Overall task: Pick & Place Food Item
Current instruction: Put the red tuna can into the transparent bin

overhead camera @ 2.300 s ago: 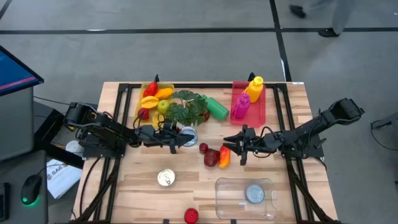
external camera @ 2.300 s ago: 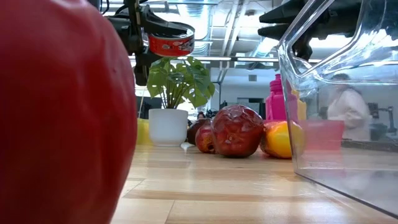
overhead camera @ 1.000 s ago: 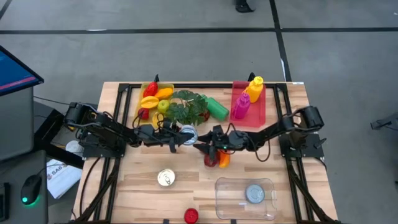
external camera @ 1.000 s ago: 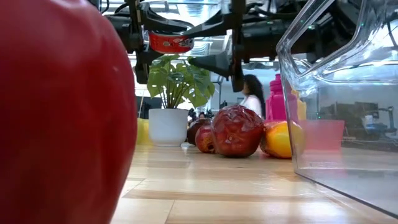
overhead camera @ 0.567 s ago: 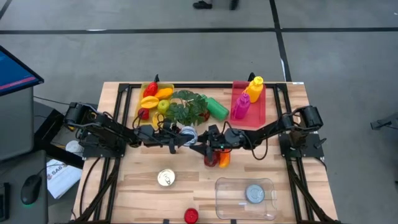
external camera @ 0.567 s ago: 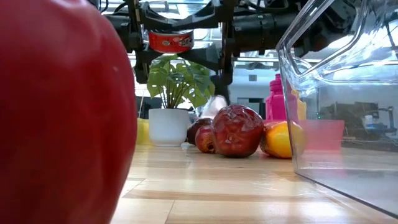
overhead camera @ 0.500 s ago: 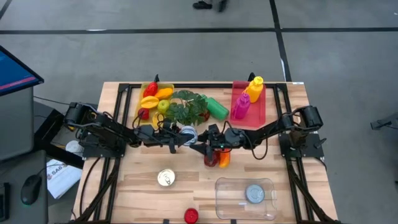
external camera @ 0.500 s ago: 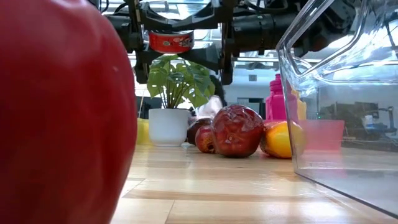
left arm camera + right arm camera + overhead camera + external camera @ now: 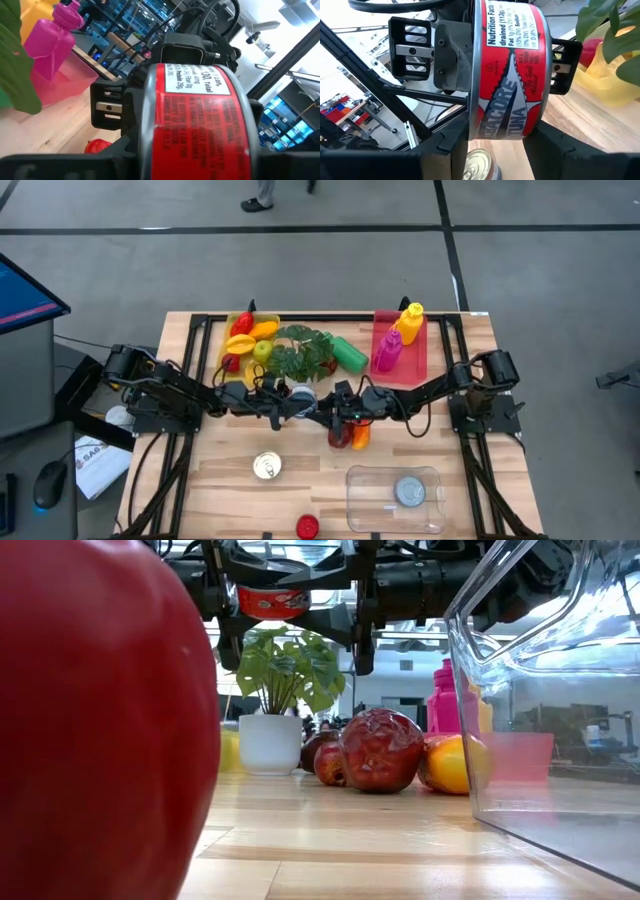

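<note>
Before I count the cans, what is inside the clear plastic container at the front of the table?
Inside the clear container lies one silver can, flat on the floor, top facing up. Nothing else shows inside. Its label is out of sight from above.

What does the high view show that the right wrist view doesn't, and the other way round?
Only the high view shows the clear container near the table's front edge, the pink tray of bottles at the back, and both arms meeting mid-table. Only the right wrist view shows the label print on the red tuna can, clamped by the left gripper. Both show that can, the plant and a second can lying on the wood.
</note>
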Motion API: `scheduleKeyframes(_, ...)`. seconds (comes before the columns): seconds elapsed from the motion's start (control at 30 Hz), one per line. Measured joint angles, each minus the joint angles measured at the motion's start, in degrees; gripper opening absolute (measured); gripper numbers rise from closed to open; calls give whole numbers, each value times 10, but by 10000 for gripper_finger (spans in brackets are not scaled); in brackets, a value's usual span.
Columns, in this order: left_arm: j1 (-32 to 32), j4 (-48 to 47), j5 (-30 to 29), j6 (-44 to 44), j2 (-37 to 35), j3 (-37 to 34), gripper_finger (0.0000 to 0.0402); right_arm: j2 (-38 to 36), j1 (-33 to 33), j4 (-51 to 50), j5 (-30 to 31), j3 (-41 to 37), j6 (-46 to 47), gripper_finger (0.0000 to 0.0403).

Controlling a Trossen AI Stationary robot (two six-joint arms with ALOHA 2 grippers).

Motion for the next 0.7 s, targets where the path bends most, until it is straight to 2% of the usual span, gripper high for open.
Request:
scheduleKeyframes(0.2,1,-1,-3,1,0,0,119,0,0,-1,2,0,-5,177)
scheduleKeyframes(0.37,1,-2,0,1,0,0,138,0,0,0,3,0,-3,155)
scheduleKeyframes(0.47,1,-4,-1,1,0,0,162,0,0,0,4,0,-4,145)
scheduleKeyframes(0.7,1,-3,-2,1,0,0,242,0,0,0,4,0,-2,154)
